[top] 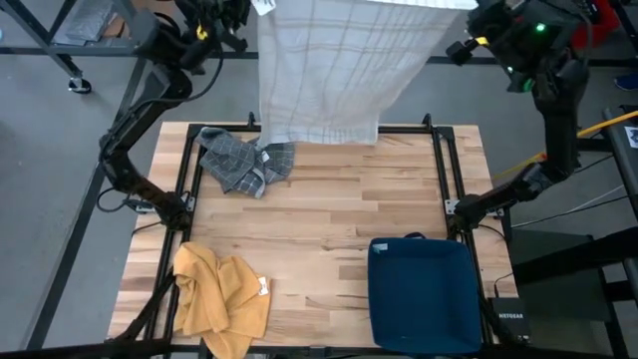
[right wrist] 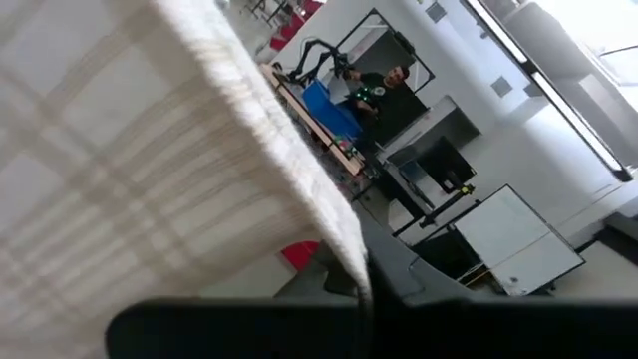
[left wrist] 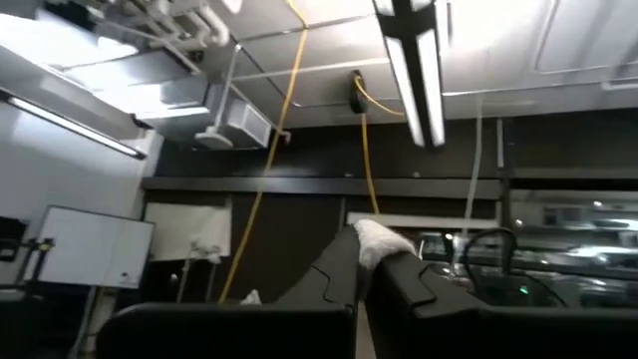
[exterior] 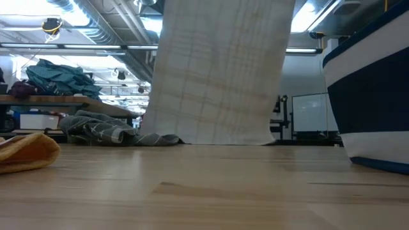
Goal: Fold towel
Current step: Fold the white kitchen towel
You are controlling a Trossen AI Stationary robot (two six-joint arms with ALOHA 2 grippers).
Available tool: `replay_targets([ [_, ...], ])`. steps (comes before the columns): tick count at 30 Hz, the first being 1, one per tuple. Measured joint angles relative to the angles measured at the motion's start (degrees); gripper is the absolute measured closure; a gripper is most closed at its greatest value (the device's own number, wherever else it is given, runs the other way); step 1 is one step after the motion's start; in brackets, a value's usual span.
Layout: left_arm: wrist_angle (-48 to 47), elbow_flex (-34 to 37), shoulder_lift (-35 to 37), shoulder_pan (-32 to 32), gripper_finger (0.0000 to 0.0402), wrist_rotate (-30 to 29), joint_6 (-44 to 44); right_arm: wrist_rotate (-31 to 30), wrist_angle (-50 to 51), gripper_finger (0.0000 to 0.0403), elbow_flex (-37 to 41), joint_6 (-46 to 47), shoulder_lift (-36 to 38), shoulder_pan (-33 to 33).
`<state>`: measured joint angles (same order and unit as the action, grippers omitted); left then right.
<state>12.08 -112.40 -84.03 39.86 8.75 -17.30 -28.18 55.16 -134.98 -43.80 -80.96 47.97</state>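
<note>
A white towel with a faint check (top: 334, 70) hangs spread out above the table's far edge, held up high by both grippers. My left gripper (left wrist: 367, 261) is shut on its top left corner and my right gripper (right wrist: 364, 289) is shut on its top right corner. In the high view the right gripper's fingers are at the towel's upper right corner, and the left gripper's fingers are out of the picture. The towel's lower edge (exterior: 211, 140) reaches down to the table top at the far side. My left gripper pinches a small tuft of the towel's corner (left wrist: 381, 239) between its two fingers, which slant upward. The rest of the towel hangs below, out of this wrist view. My right gripper pinches the towel's top edge at its corner (right wrist: 344, 249) between its two fingers. The cloth spreads away from the fingers in a flat sheet and hangs down.
A crumpled grey checked cloth (top: 239, 162) lies at the table's far left, next to the towel's lower edge. A yellow cloth (top: 219, 299) lies at the near left. A dark blue bin (top: 424, 294) stands at the near right. Bare wood lies in the middle.
</note>
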Motion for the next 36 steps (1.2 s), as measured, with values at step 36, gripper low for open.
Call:
replay_targets([
  [36,-0.32,-4.39,1.1,-5.95,0.0401,2.36,-7.73,18.35,3.09,0.0402,0.02,18.93,8.31,0.04],
])
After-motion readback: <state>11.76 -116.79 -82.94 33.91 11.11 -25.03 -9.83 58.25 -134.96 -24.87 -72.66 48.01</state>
